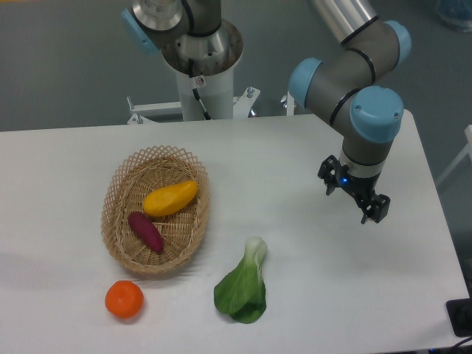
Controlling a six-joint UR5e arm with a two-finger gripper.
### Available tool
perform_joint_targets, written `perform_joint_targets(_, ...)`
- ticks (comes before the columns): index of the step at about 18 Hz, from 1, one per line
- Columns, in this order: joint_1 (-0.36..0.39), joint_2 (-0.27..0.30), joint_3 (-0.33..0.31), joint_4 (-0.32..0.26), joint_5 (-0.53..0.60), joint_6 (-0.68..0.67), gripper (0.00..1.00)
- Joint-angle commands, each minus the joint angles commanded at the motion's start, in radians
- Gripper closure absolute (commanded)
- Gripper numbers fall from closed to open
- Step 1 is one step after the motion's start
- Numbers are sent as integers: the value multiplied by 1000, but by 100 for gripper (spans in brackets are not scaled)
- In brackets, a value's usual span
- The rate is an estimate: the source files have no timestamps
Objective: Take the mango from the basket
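The mango (171, 198), a smooth yellow-orange oval, lies tilted in the upper middle of the tan wicker basket (118, 192) on the left of the white table. A dark purple oblong vegetable (146, 231) lies just below it in the same basket. My gripper (352, 195) hangs over the right side of the table, far to the right of the basket. Its black fingers (375, 209) point down and stand apart with nothing between them, so it is open.
A round orange fruit (124, 299) sits on the table below the basket's front rim. A green leafy bok choy (243, 289) lies at the front middle. The robot's base column (203, 70) stands behind the table's back edge.
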Motion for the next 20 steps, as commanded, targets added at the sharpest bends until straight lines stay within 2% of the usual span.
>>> perform_joint_targets(6, -2, 2, 0, 0, 0, 3, 0)
perform_joint_targets(14, -2, 11, -6, -35, 2, -11, 0)
perform_joint_targets(20, -64, 29, -38, -35, 2, -90, 0)
